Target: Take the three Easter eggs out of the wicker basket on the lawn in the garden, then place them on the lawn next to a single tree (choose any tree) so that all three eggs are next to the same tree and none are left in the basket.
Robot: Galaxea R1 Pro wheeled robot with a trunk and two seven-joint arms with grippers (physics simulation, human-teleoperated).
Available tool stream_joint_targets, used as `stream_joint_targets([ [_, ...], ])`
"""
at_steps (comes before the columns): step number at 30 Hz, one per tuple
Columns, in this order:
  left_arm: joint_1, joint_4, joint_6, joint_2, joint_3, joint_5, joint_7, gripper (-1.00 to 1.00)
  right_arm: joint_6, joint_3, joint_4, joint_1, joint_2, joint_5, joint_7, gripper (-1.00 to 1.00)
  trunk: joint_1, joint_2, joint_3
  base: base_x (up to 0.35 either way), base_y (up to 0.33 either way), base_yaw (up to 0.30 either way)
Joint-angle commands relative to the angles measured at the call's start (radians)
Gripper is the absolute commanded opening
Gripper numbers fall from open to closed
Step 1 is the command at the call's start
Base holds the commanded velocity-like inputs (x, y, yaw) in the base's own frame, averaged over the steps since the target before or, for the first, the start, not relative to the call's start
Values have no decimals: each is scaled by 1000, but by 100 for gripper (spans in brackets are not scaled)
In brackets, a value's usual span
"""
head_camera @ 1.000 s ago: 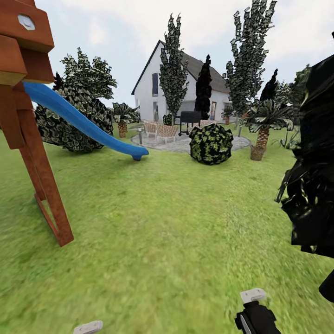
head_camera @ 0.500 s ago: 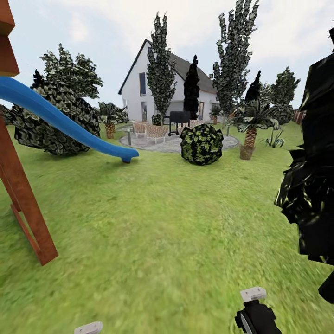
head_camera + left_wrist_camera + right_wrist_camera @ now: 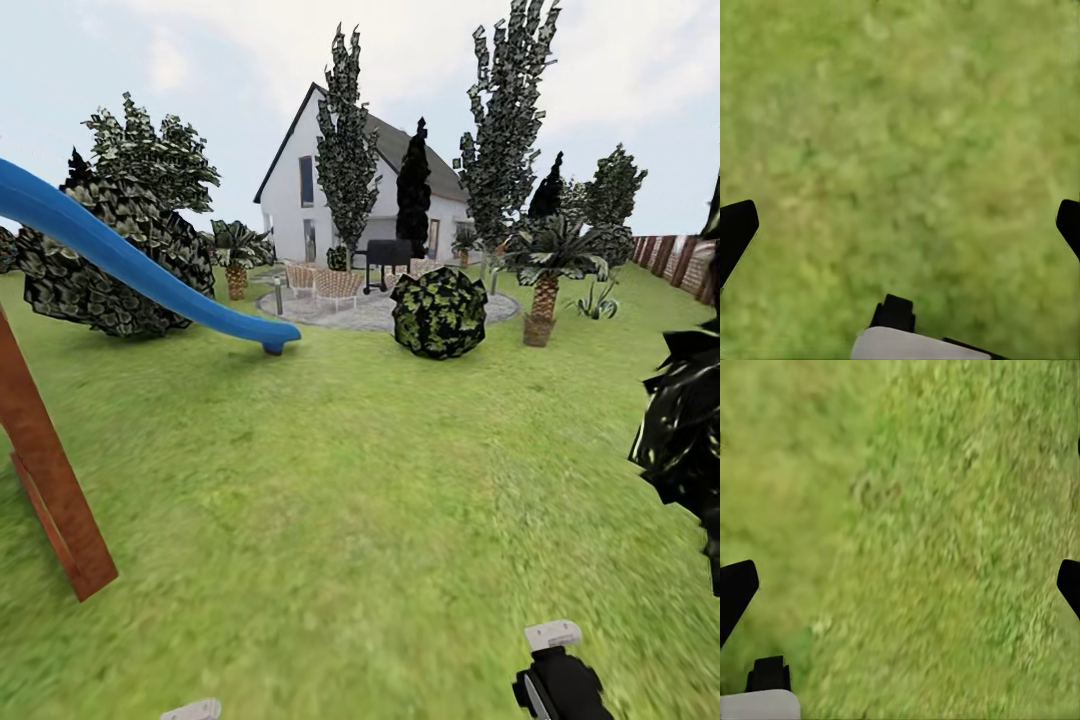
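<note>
You are searching for the wicker basket, with both the left gripper and right gripper spread wide over bare lawn, so next turn until the basket appears.

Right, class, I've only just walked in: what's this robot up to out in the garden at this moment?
Nothing is being handled. The robot is out on the lawn, looking across the grass past a blue slide towards a round bush, some trees and a white house. Both wrist cameras look down at bare grass: the left gripper and the right gripper have their fingers spread wide with nothing between them. It looks to be on its way somewhere.
</note>
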Motion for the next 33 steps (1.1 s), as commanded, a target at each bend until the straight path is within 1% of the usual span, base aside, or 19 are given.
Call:
stream_joint_targets([
  [1,0,-1,3,0,1,11,6,100,6,-4,0,-1,-1,7,2,100,1,-1,-1,304,152,0],
  [6,0,1,1,0,1,11,6,100,5,-14,2,-1,0,9,3,100,1,-1,-1,306,147,0],
  [15,0,6,0,-1,1,10,6,100,5,-2,5,-1,10,12,3,100,1,-1,-1,307,143,0],
  [29,0,4,-1,0,1,12,8,100,2,-1,35,-1,13,14,4,100,1,-1,-1,308,134,0],
  [33,0,3,0,0,2,12,8,100,2,16,36,-1,16,14,4,100,1,-1,-1,308,141,0],
])
